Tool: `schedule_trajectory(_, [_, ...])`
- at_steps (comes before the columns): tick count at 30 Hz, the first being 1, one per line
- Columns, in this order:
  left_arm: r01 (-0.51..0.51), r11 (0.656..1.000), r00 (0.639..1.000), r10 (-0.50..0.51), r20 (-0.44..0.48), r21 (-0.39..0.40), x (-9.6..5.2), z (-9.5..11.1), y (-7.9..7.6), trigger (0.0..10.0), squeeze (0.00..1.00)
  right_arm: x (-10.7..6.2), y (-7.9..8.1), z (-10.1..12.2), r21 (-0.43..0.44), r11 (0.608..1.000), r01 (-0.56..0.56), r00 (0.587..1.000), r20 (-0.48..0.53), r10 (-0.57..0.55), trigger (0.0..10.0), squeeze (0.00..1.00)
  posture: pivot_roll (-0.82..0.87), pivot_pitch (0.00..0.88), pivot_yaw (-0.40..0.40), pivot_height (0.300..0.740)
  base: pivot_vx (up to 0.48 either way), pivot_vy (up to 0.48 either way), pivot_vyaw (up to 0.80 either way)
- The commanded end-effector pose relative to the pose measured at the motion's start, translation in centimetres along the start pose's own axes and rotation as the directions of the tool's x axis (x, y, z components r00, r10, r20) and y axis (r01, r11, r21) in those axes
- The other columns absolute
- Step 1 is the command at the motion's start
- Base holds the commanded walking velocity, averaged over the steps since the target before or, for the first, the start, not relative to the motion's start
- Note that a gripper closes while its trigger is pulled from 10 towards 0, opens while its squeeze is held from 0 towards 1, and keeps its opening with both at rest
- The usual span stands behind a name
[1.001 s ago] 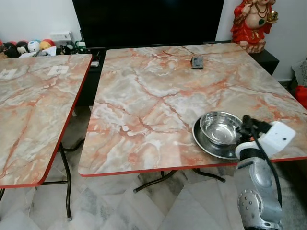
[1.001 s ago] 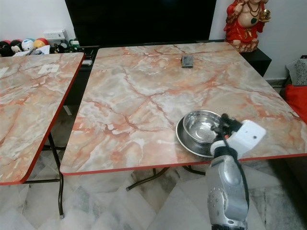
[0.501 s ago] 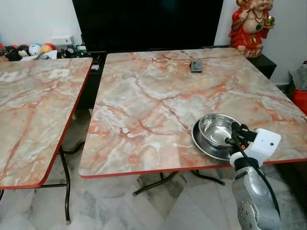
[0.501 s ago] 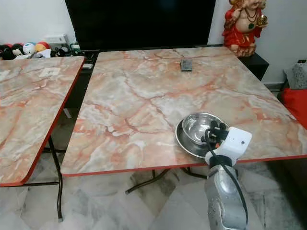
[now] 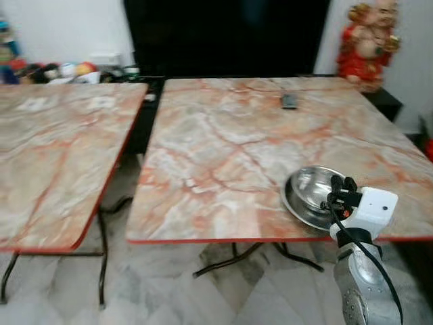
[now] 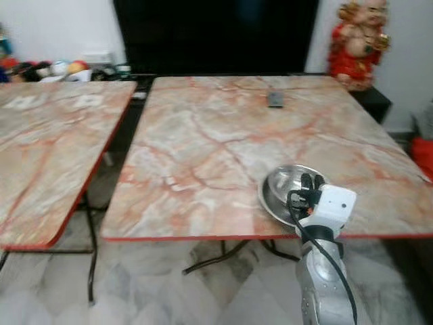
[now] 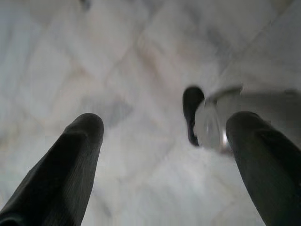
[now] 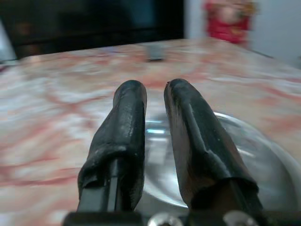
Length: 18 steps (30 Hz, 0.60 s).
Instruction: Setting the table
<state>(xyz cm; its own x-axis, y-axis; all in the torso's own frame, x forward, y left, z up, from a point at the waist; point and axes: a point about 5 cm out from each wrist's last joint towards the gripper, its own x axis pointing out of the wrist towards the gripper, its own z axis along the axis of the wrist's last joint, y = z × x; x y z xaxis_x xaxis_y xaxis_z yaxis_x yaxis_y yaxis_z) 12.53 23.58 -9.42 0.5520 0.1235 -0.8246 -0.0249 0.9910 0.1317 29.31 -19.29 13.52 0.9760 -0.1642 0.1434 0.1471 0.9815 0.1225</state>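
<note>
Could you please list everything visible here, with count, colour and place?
Tables: two, pink-orange marble pattern with red edges; one ahead, one to its left.
Bowl: one, steel, in the plate, near the front edge of the table ahead.
Plate: one, steel, under the bowl.
Dark object: one, small and flat, far side of that table.
Statue: one, red and gold, on a dark stand at the far right.
Screen: one, black, against the wall.
Small items: several, mixed colours, blurred, far left.
Floor: pale marble tiles.
Right pincer: black, narrow gap between fingers, over the bowl's near rim.
Left pincer: black, open, over the floor.
</note>
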Motion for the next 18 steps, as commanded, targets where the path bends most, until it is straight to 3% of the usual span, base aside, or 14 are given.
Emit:
schedule_trajectory(1, [-0.007, 1.000, 0.999, 0.007, -0.045, -0.006, -0.4, -1.3, 0.2, 10.0, 0.00, 0.0, 0.8, -0.2, 0.012, 0.999, -0.037, 0.999, 0.000, 0.037, 10.0, 0.00, -0.03, 0.000, -0.005, 0.740, 0.000, 0.480, 0.00])
schedule_trajectory(12, [-0.012, 1.000, 0.998, 0.011, -0.061, -0.009, -0.7, -2.0, 0.8, 10.0, 0.00, 0.5, 0.7, -0.4, 0.028, 1.000, 0.000, 1.000, -0.006, 0.000, 10.0, 0.00, -0.03, 0.000, -0.007, 0.740, 0.000, 0.480, 0.00])
schedule_trajectory(18, [-0.012, 1.000, 0.998, 0.011, -0.069, -0.013, -0.9, -2.5, 0.8, 10.0, 0.00, 0.8, 1.6, -0.3, 0.046, 0.999, -0.016, 1.000, -0.001, 0.016, 10.0, 0.00, -0.02, 0.004, -0.009, 0.740, 0.000, 0.480, 0.00])
